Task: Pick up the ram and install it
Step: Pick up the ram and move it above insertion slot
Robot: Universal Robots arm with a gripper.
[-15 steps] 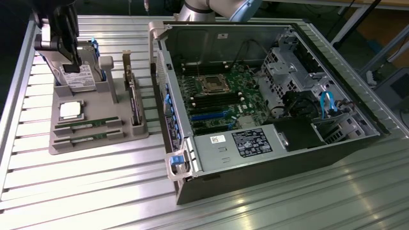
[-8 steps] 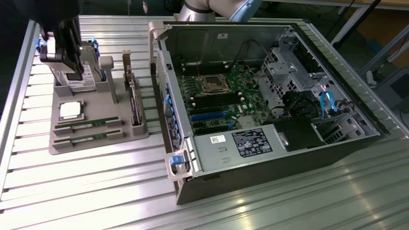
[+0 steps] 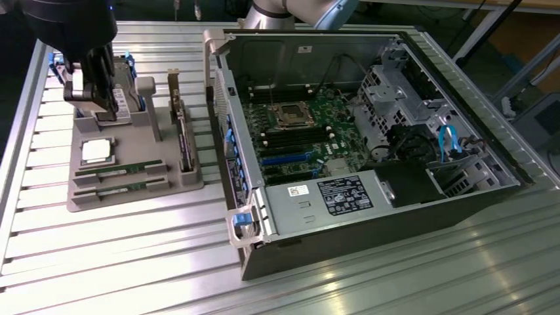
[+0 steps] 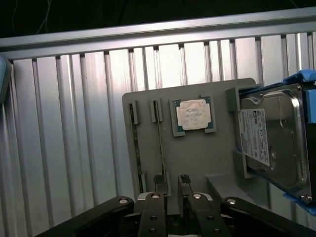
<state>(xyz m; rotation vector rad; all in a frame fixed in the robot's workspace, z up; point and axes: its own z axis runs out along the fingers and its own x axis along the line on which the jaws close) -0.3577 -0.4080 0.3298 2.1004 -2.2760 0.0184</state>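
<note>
Wrist view: pincer (image 4: pixel 172 181) open, empty, abv tray (image 4: pixel 197 158).

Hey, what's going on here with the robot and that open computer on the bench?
A robot arm's gripper hangs over the grey parts tray, which sits beside the open computer case. Its jaws are open and hold nothing. Two ram sticks lie in their slots in the tray, close to the silver processor chip. Neither ram stick has been picked up yet, so the install has not begun.
</note>
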